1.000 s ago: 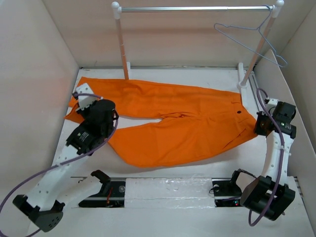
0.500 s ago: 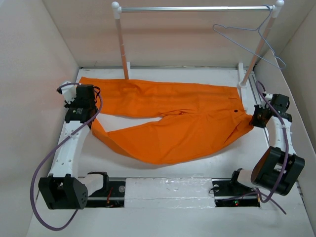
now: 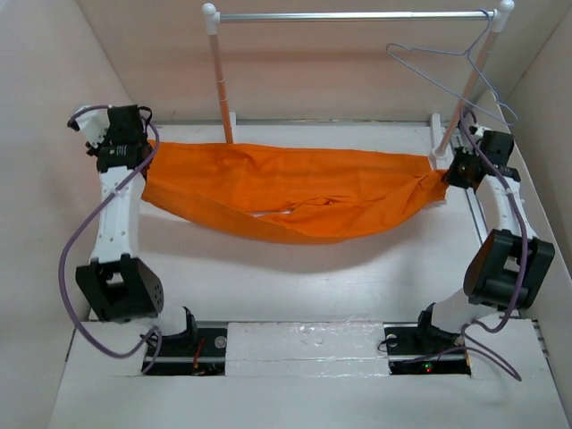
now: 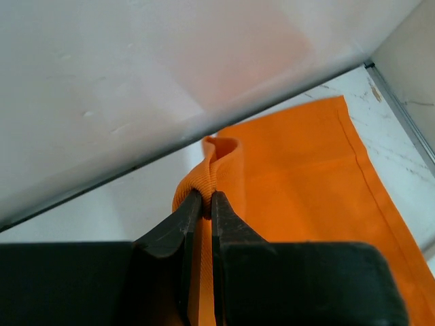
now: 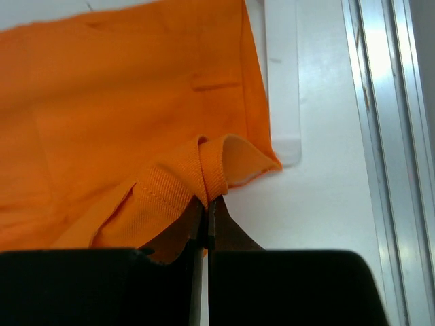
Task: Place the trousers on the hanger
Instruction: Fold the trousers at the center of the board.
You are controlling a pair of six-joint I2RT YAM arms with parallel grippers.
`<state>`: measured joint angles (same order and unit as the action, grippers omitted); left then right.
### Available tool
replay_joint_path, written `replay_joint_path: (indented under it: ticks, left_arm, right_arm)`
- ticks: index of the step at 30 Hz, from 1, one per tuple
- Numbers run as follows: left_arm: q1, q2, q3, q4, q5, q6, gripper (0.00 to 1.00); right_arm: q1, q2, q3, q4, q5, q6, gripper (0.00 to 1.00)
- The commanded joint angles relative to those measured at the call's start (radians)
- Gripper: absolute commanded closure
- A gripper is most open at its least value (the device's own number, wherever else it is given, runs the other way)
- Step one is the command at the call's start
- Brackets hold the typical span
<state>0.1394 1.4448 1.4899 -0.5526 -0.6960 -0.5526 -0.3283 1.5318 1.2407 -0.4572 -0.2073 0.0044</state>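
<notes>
The front leg of the orange trousers [image 3: 286,188] hangs stretched between my two grippers above the table, sagging in the middle, while the back leg lies on the table. At the far left, my left gripper [image 3: 143,170] is shut on the trousers' leg-end hem [image 4: 204,187]. My right gripper [image 3: 444,177] is shut on the trousers' waistband [image 5: 204,173] at the far right, close to the rail's right foot. The pale wire hanger [image 3: 451,76] hangs by its hook from the right end of the rail, above and behind the right gripper.
A metal rail [image 3: 357,15] on two white posts [image 3: 220,80] stands at the back of the table. Beige walls close in at left, right and back. A metal track [image 5: 380,136] runs along the table's right edge.
Both arms have pulled back toward the rail, drawing the trousers' front leg with them. The cloth went from lying spread with its legs apart to being folded, front leg over back leg.
</notes>
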Motion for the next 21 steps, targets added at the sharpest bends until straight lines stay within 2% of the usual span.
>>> replay_joint_path:
  ticks: [1,4,8,12,15,17,21]
  left_arm:
    - [0.005,0.142,0.136,0.025,-0.062,0.003,1.00]
    - [0.034,0.236,0.259,-0.003,-0.077,0.010,1.00]
    - [0.155,0.364,0.390,-0.023,0.056,-0.012,1.00]
    - [0.164,0.454,0.418,-0.001,0.047,0.013,1.00]
    - [0.164,0.526,0.489,-0.020,0.036,0.010,1.00]
    - [0.164,0.537,0.530,-0.033,0.045,-0.004,1.00]
    - [0.201,0.517,0.509,-0.013,0.087,-0.020,1.00]
  right_arm:
    - [0.035,0.100,0.123,0.144,0.037,0.068,1.00]
    - [0.058,0.238,0.278,0.130,0.054,0.080,1.00]
    - [0.086,0.399,0.474,0.138,0.062,0.114,1.00]
    - [0.120,0.545,0.597,0.129,0.088,0.138,1.00]
    - [0.139,0.596,0.609,0.152,0.091,0.169,1.00]
    - [0.140,0.582,0.574,0.239,0.094,0.184,1.00]
    - [0.140,0.518,0.505,0.285,0.097,0.190,1.00]
